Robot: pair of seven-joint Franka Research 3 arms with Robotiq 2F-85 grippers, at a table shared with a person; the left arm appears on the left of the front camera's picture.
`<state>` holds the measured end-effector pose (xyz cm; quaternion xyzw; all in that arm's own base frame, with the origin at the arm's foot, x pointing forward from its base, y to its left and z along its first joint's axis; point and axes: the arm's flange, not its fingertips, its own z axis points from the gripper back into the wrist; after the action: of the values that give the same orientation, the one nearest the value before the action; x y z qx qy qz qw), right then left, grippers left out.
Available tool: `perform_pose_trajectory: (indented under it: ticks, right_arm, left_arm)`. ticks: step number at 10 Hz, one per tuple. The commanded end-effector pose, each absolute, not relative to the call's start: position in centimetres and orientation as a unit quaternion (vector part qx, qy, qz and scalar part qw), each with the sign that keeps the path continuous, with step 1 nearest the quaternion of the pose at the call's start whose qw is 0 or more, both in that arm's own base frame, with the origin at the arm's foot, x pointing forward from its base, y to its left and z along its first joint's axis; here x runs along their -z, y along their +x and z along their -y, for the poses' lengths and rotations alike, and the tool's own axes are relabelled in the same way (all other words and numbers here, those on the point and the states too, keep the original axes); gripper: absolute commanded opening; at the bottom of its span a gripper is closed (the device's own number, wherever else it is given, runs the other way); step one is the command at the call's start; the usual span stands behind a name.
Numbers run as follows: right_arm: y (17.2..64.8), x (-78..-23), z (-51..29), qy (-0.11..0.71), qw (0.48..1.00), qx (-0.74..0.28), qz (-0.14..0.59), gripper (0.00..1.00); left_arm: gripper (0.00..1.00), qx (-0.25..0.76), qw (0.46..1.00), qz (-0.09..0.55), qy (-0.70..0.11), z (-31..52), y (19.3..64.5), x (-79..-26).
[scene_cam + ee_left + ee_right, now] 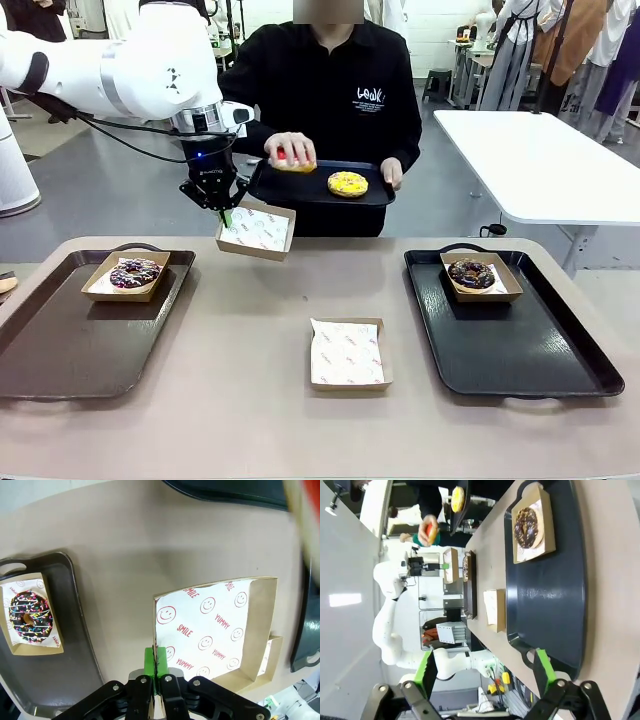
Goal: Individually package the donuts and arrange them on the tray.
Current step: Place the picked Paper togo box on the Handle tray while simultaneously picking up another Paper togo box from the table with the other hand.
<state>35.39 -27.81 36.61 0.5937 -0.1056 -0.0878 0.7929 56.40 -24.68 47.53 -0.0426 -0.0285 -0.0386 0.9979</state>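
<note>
Holding entry, left arm: reaching in from the left with the wrist pointing down, my left gripper [224, 212] is pinched tight on the left rim of a lined cardboard box [257, 231], one green pad on each side of the wall. The box is raised and tilted over the far left-centre of the surface [250, 330].

Right arm: my right gripper [485, 667] has its fingers spread wide with nothing between them, facing along the right tray [520, 360].

Donuts:
- purple-white sprinkled donut [134, 272]: boxed, at the far end of the left tray [60, 350].
- chocolate sprinkled donut [471, 274]: boxed, at the far end of the right tray.
- yellow-glazed donut [347, 184]: lying on the person's tray [300, 190], which is held at the far side.
- red-glazed donut [291, 158]: under the person's hand [291, 148], at the left end of that tray.

Spare: a second lined box [347, 352] lies flat on the surface, near centre, between the two trays.
</note>
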Motion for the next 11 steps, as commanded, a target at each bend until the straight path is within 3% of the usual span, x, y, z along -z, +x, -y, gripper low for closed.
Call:
perform_pose_trajectory:
  ticks: [1, 11]
  right_arm:
    - [34.98, -36.24, 28.08, 0.599, 0.788, 0.095, 0.102, 1.0]
    - [34.98, -36.24, 28.08, 0.599, 0.788, 0.095, 0.102, 1.0]
  left_arm:
    - [0.0, 0.029, 0.998, 0.029, -0.043, 24.51, 56.36, -47.65]
    - [0.0, 0.029, 0.998, 0.029, -0.043, 24.51, 56.36, -47.65]
